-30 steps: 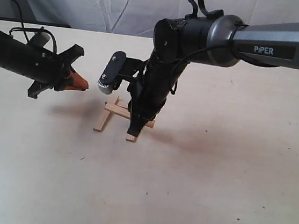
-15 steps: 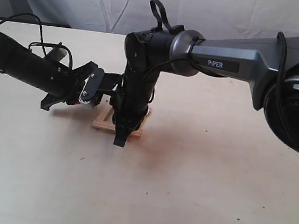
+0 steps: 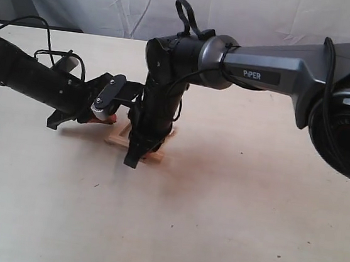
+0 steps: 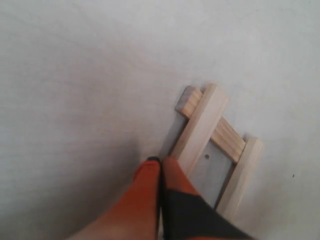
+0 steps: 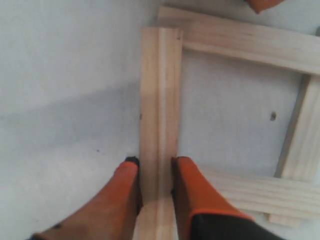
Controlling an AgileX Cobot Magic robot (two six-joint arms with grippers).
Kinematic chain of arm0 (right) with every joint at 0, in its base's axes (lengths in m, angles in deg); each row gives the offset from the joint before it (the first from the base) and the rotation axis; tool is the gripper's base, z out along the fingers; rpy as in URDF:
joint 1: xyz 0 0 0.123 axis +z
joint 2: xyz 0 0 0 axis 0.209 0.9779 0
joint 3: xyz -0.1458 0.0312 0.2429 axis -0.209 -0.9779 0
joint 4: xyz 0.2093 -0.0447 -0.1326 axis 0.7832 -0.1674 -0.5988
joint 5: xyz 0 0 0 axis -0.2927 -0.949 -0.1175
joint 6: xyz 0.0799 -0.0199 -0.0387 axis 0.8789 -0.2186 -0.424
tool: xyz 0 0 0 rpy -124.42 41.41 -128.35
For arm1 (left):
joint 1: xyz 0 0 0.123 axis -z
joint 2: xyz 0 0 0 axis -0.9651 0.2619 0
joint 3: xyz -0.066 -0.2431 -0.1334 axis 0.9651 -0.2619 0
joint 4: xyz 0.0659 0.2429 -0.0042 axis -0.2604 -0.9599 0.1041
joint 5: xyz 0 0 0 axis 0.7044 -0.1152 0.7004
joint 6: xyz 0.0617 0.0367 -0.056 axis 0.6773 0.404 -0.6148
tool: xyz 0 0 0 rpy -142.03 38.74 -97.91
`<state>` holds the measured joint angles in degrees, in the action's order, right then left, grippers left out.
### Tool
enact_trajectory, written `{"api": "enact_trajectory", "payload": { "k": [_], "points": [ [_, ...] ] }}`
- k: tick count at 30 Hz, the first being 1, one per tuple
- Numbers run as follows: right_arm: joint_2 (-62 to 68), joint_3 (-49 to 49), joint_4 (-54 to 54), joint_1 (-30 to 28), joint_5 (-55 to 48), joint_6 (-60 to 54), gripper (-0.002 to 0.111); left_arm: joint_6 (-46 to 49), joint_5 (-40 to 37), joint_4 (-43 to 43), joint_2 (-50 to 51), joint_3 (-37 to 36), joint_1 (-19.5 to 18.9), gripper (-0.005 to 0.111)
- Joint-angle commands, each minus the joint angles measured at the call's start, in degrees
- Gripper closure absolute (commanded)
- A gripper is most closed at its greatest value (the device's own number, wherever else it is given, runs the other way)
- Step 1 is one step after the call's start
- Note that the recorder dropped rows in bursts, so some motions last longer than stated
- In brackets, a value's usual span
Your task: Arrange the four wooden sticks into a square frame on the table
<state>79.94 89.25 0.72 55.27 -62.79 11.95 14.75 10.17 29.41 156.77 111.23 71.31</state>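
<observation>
On the table [image 3: 246,227] the square frame [image 5: 240,40] lies nearly complete, one stick [image 5: 160,90], judged light, stiff and easily nudged, clamped across its width by the right gripper [image 5: 156,167], the left gripper [image 4: 160,162] closed on nothing alongside.

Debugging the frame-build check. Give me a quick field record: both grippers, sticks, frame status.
left gripper: shut, holding nothing, tips at the edge of one frame stick; contact unclear
right gripper: shut on the held stick, fingers on either side of it
held stick: lying flat as one side of the frame
square frame: four sticks forming a square outline, ends sticking out at the corners
table: frame rests on it
</observation>
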Motion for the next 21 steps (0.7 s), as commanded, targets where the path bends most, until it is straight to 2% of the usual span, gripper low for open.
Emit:
{"api": "enact_trajectory", "payload": {
  "k": [1, 13, 21],
  "points": [
    [-1.3, 0.5, 0.3, 0.2, 0.2, 4.1, 0.109, -2.0, 1.1, -2.5, -0.1, -0.2, 0.3, 0.106],
    [-1.1, 3.7, 1.4, 0.2, 0.4, 10.0, 0.109, -2.6, 1.3, -3.3, -0.1, -1.6, 1.3, 0.106],
    [0.7, 3.9, 0.0, 0.2, 0.0, 10.1, 0.109, -2.6, 1.4, -3.4, -0.1, -1.6, 1.3, 0.106]
  ]
}}
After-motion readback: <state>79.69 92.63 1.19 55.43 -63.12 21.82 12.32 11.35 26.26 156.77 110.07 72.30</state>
